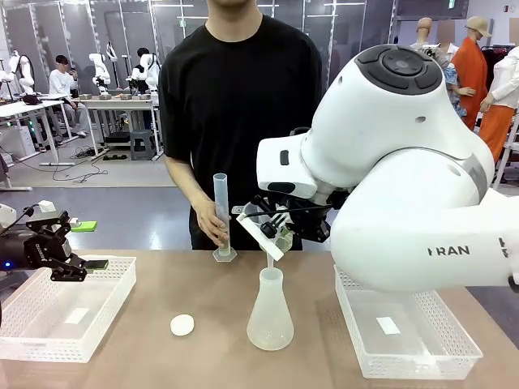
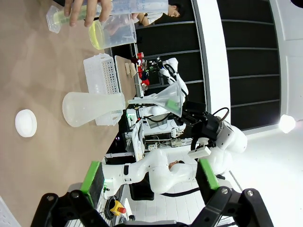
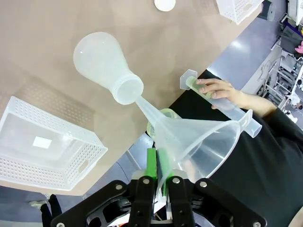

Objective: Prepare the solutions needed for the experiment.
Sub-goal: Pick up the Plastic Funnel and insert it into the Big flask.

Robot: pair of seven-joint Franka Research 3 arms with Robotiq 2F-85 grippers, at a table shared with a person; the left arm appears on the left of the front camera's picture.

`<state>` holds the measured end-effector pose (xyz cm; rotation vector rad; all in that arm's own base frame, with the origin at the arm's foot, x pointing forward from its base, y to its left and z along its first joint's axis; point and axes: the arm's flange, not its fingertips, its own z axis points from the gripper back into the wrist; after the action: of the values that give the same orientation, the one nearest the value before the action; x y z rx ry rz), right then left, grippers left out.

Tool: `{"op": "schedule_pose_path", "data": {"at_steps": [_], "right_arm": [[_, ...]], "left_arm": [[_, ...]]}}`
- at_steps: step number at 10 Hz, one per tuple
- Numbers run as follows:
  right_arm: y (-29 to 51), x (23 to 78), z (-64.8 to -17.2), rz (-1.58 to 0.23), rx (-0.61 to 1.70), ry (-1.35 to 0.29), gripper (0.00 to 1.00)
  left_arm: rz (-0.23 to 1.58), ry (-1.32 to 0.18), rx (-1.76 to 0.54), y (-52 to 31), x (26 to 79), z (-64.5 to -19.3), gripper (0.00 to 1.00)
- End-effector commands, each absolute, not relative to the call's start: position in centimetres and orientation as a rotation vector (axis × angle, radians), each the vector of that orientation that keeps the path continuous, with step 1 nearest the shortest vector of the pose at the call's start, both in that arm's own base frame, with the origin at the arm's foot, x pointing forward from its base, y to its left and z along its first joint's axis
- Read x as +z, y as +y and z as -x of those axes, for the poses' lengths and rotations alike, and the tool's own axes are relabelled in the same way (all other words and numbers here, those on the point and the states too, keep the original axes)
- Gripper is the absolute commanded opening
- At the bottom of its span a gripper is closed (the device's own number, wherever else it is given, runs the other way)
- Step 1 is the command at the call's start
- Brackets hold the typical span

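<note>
— So, how far along is the preparation?

— Early, by the look of it. The solution (image 3: pixel 193 84), a pale yellow watery liquid, sits low in a graduated cylinder (image 1: pixel 220 203) standing on the far side of the table (image 1: pixel 211 356). The person's hand (image 1: pixel 215 223) is wrapped around the cylinder. The frosted conical flask (image 1: pixel 269 320) at the table's middle looks empty, though its cloudy wall makes that hard to confirm.

— Is anything set up for pouring?

— Yes. The right gripper (image 3: pixel 157 158) is clamped on the rim of a clear plastic funnel (image 3: pixel 203 142) and holds it tilted, with the stem tip at the flask's mouth. I judge the pour itself is what remains: lifting the cylinder to the funnel and emptying it.

— And the other arm?

— The left gripper (image 1: pixel 85 245) hangs with its jaws wide and nothing in them, above the far edge of a white mesh basket (image 1: pixel 49 344) on the robot's left, well apart from the flask.

— What else is around?

— A matching basket (image 1: pixel 422 369) sits on the right, and a small round white cap (image 1: pixel 182 325) lies near the flask on its left. A second clear vessel, probably a beaker (image 2: pixel 116 30), stands just beside the cylinder with a yellow tint at its bottom.

— Does anything block the way?

— Nothing lies between cylinder and funnel. The right arm crowds the funnel from one side, so a pour likely has to come from the person's side.
</note>
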<state>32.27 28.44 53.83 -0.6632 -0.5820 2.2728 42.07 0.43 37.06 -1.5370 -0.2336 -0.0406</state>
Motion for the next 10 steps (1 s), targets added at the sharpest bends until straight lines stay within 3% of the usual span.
{"op": "schedule_pose_path", "data": {"at_steps": [1, 10], "right_arm": [[28.4, 53.2, -32.9, 0.645, 2.29, -0.587, 0.05], [27.5, 49.0, -34.1, 0.616, 2.302, -0.634, 0.05]], "left_arm": [[1.538, -0.238, -0.045, 0.5, 37.1, -42.1, 1.0], [1.538, -0.238, -0.045, 0.5, 37.1, -42.1, 1.0]]}}
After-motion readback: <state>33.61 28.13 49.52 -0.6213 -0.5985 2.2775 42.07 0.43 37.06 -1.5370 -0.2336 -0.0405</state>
